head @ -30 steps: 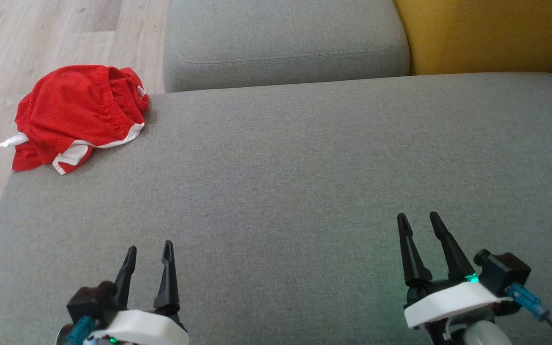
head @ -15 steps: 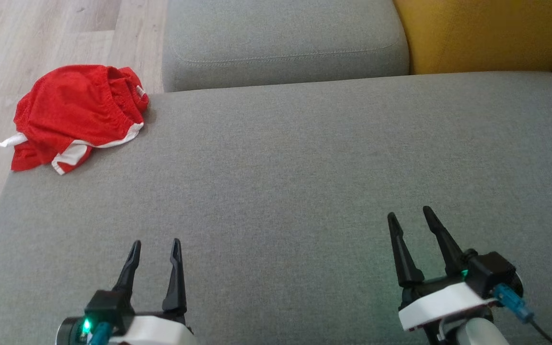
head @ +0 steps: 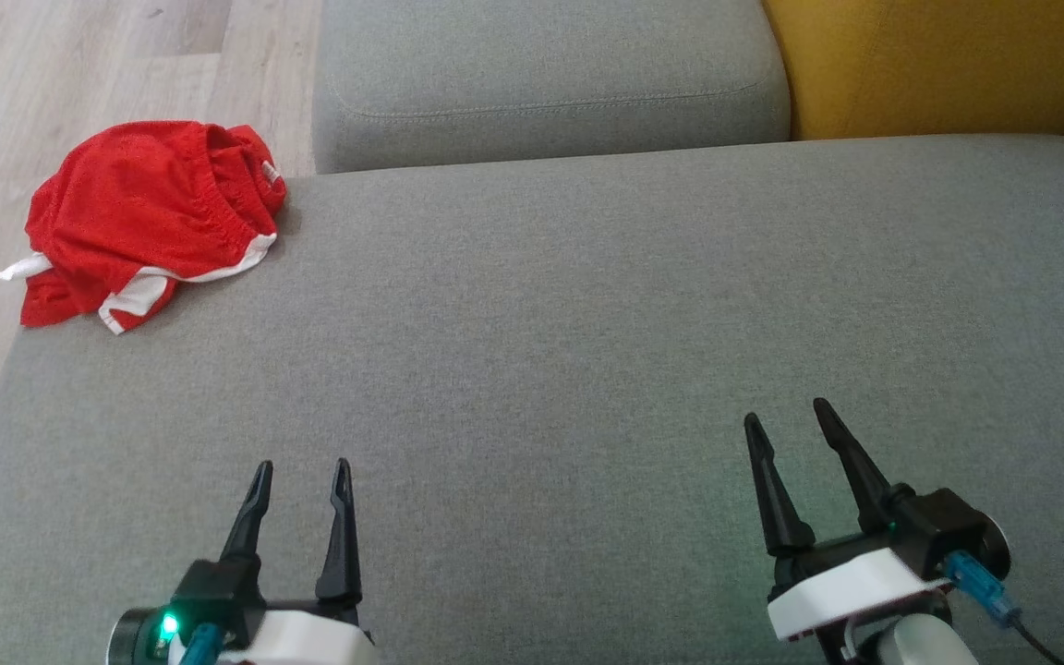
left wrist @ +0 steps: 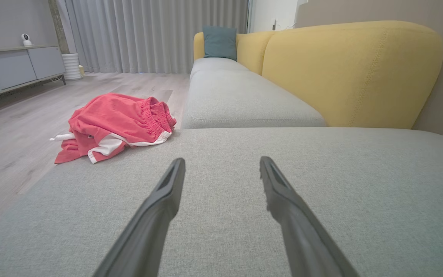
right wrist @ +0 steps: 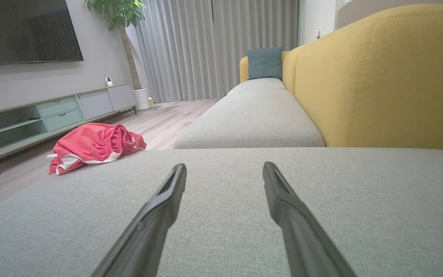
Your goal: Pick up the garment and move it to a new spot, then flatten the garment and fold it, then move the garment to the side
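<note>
Both grippers are sitting slightly nearer the middle of the seat cushion (head: 541, 323) than a second ago. The left gripper (head: 301, 461) is now a touch further right and rolled so a green light is showing on its housing, and the right gripper (head: 786, 408) is now a touch further left. Each is hovering over the cushion's near edge, the left toward the near-left corner and the right toward the near-right, well apart from each other. Both are standing with fingers spread wide and holding nothing, as the left wrist view of the left gripper (left wrist: 221, 158) and the right wrist view of the right gripper (right wrist: 224, 164) are also showing.

The garment (head: 144, 217), red shorts with white trim, is lying crumpled at the cushion's far-left corner, with part of it hanging over the left edge above the wooden floor (head: 79, 55). It is lying well away from both grippers, untouched. A second grey cushion (head: 541, 83) is sitting beyond the far edge, with the yellow backrest (head: 938, 65) to its right.
</note>
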Robot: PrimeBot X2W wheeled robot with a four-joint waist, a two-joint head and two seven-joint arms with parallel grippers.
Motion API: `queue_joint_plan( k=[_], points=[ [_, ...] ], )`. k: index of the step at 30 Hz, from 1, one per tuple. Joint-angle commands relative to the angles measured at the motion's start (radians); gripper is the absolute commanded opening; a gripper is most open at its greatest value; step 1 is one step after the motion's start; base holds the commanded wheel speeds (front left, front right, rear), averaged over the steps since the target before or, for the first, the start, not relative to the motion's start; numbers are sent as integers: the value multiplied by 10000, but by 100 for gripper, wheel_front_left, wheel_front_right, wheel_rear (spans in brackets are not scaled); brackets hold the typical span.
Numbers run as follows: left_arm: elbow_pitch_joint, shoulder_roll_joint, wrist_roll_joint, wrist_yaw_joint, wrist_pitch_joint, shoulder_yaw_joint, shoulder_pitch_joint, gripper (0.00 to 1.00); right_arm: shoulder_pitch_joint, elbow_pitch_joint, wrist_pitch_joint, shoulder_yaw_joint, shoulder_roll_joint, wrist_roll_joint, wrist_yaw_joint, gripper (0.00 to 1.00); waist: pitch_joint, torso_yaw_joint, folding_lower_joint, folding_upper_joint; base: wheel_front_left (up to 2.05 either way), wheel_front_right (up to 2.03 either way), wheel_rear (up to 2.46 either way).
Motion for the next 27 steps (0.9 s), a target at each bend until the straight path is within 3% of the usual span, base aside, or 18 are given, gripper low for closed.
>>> queue_joint_plan(
  k=[1, 18, 23, 27],
  points=[
    [-300, 13, -48, 23, -122, 323, -223, 100, -545, -279, -109, 188, -83, 58, 77, 100, 3, -3, 0, -1, 0, 0, 0],
    [-194, -9, -41, -13, -122, 285, -283, 100, -538, -270, -109, 74, -83, 22, 77, 100, 43, 78, 0, -1, 0, 0, 0],
    [-195, -13, 45, -40, -122, 130, -385, 100, -419, -432, -109, 1, -83, 18, 77, 100, -50, 786, 0, -1, 0, 0, 0],
    [-242, -14, 80, -52, -122, 37, -357, 100, -306, -613, -109, 44, -83, 90, 77, 100, -190, 1796, 0, -1, 0, 0, 0]
  ],
)
